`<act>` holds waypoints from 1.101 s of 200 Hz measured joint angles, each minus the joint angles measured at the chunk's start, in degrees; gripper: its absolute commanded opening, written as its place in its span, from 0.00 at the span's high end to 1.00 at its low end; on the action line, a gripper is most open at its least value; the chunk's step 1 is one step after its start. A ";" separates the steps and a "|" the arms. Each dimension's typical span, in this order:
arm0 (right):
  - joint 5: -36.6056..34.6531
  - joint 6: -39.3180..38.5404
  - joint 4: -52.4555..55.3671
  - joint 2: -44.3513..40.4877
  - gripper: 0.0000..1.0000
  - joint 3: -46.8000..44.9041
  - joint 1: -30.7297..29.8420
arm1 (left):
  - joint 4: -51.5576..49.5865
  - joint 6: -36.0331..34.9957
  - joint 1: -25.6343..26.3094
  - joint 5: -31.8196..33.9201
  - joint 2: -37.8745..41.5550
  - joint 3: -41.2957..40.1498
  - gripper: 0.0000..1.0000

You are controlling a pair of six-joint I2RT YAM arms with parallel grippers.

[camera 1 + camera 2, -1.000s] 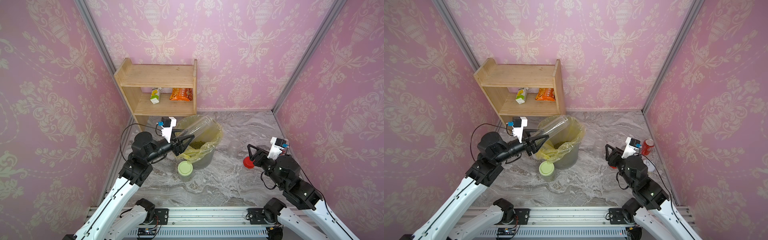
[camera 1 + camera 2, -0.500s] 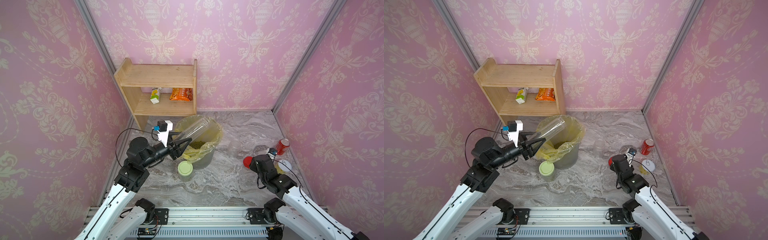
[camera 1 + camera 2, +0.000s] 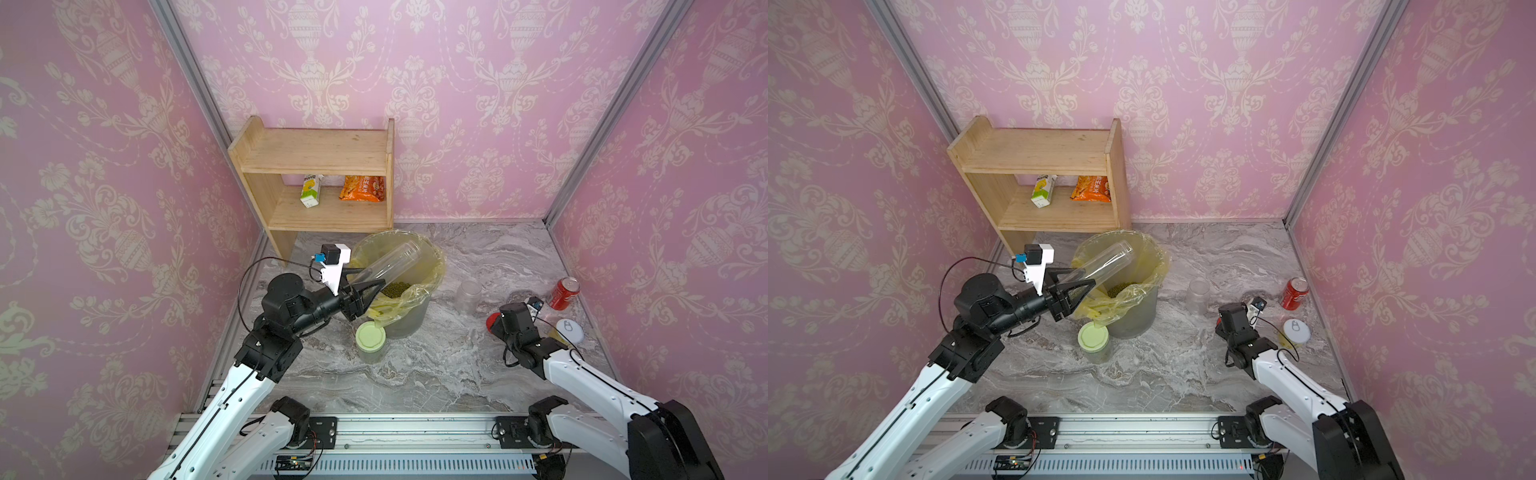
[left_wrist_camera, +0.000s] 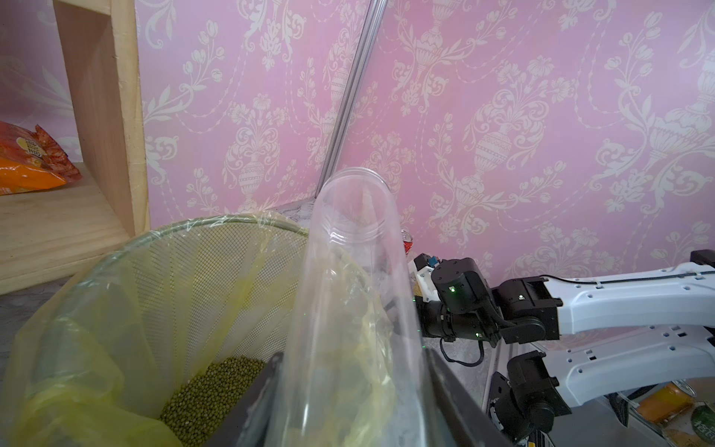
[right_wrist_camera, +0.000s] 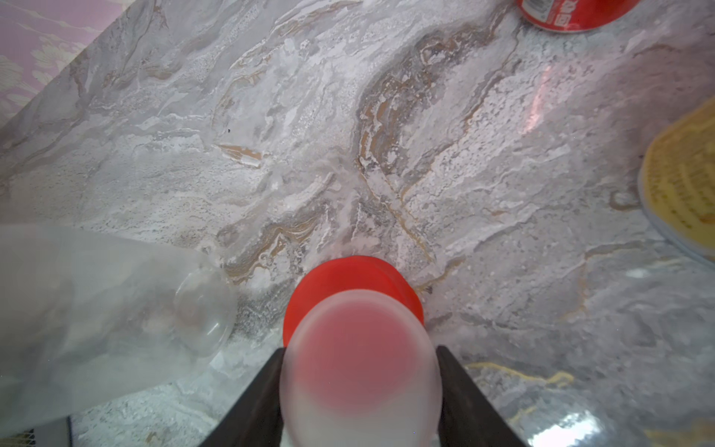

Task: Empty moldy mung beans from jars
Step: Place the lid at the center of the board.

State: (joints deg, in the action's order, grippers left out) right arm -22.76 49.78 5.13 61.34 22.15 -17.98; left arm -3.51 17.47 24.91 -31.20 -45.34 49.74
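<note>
Left wrist view: left gripper (image 4: 350, 365) clamps the seemingly emptied tall jar (image 4: 348, 271) over the bin (image 4: 232, 221) holding the mung beans (image 4: 216, 387), right gripper (image 5: 360, 349) clamps a pale round object, so next comes parking the empty.

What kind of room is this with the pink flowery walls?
Probably a pretend room built for robot practice, not a real home. The pink wallpaper panels meet at bare metal posts, two robot arms are fixed to a metal rail, and a small wooden shelf holds a snack bag.
</note>
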 measured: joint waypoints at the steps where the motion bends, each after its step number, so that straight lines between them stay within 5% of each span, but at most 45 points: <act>1: 0.04 0.00 -0.13 0.13 0.58 0.00 0.00 | 0.04 -0.02 0.00 0.00 0.00 -0.02 0.66; 79: -0.83 -0.02 -6.23 3.10 0.59 -1.03 -4.11 | 0.61 -0.02 -0.04 0.04 -0.52 -0.74 0.66; 151: -1.18 -0.09 1.97 -6.86 0.60 -2.32 -8.57 | 0.66 0.00 -0.04 0.07 -1.20 -0.72 0.65; 220: -0.33 -0.52 2.32 3.39 0.59 -2.73 -10.93 | 0.66 0.00 -0.04 0.07 -1.20 -0.72 0.65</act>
State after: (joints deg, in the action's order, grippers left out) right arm -23.09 49.25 7.44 64.73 19.42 -28.91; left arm -2.85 17.47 24.86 -31.14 -46.54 49.01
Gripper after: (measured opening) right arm 0.572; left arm 0.549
